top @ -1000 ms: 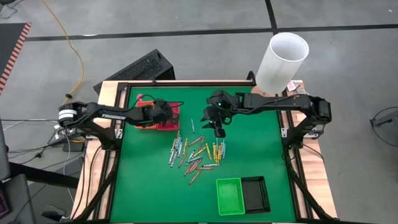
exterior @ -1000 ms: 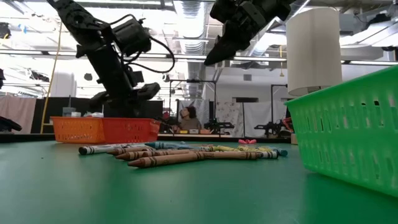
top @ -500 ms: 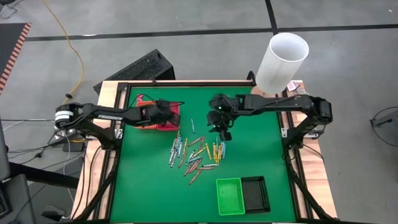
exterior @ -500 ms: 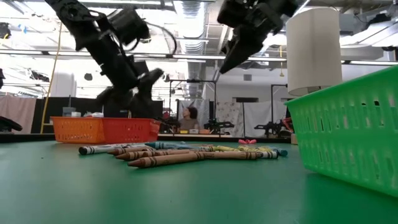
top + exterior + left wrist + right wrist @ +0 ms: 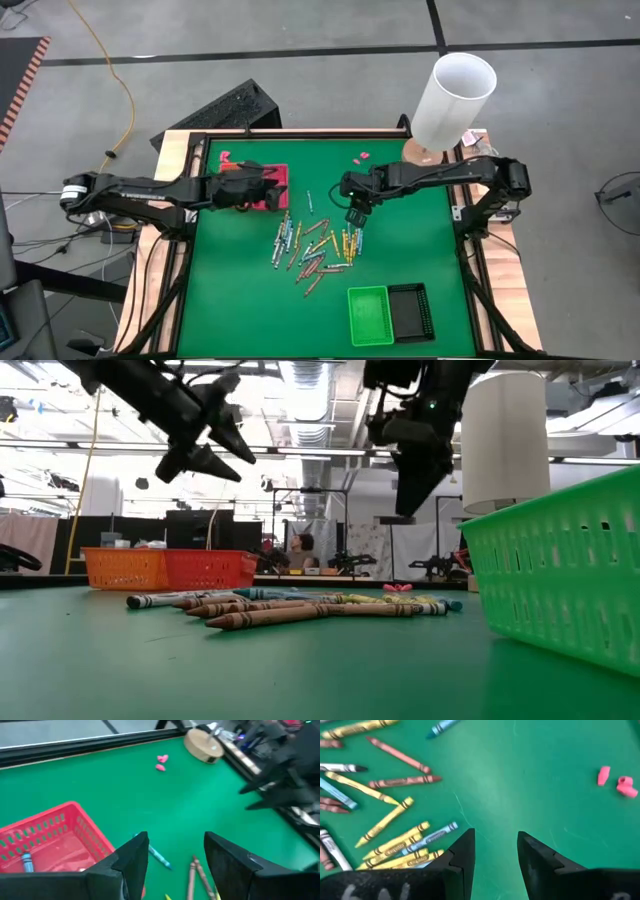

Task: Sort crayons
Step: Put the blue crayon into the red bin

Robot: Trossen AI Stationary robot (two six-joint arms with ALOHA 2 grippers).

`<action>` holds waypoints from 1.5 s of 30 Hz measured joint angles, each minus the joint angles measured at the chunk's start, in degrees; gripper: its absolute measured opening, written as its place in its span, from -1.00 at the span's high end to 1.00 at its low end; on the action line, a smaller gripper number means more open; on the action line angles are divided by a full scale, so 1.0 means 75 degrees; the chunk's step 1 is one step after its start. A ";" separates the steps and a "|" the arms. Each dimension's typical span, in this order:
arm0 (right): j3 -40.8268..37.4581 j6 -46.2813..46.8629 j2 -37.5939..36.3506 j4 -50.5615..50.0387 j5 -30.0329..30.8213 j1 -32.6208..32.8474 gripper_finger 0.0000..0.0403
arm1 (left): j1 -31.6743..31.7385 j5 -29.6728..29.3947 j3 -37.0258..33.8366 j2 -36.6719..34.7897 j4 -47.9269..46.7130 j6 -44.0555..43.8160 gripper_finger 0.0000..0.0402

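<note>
The green table (image 5: 240,290) carries a white cylinder (image 5: 454,100) at its far right corner and a red tray (image 5: 268,188) far left. The crayons (image 5: 315,245) lie scattered mid-table. The left gripper (image 5: 270,188) hovers released over the red tray; the right gripper (image 5: 356,214) hangs spread, empty, above the crayons' far edge

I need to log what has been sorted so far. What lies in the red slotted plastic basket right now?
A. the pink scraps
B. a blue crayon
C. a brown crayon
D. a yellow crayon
B: the left wrist view shows one blue crayon lying on the floor of the red slotted plastic basket, with no yellow or brown one visible in the part of it that shows.
</note>
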 joint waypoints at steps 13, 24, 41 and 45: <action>-0.3246 0.2469 -0.1549 0.1497 -0.1198 -0.0257 0.30 | -0.0666 -0.0412 0.0000 -0.0331 -0.0243 0.0164 0.10; -0.4610 0.4350 -0.2006 0.4582 -0.0259 0.0365 0.30 | -0.0847 -0.0751 0.0000 -0.0302 -0.0226 0.0129 0.10; -0.3105 0.3955 0.0416 0.5023 0.0227 0.0826 0.33 | -0.0844 -0.0998 0.0000 -0.0299 -0.0223 0.0085 0.10; -0.2680 0.3974 0.0617 0.4224 0.0561 0.0938 0.38 | -0.0850 -0.0945 0.0000 -0.0299 -0.0268 0.0082 0.10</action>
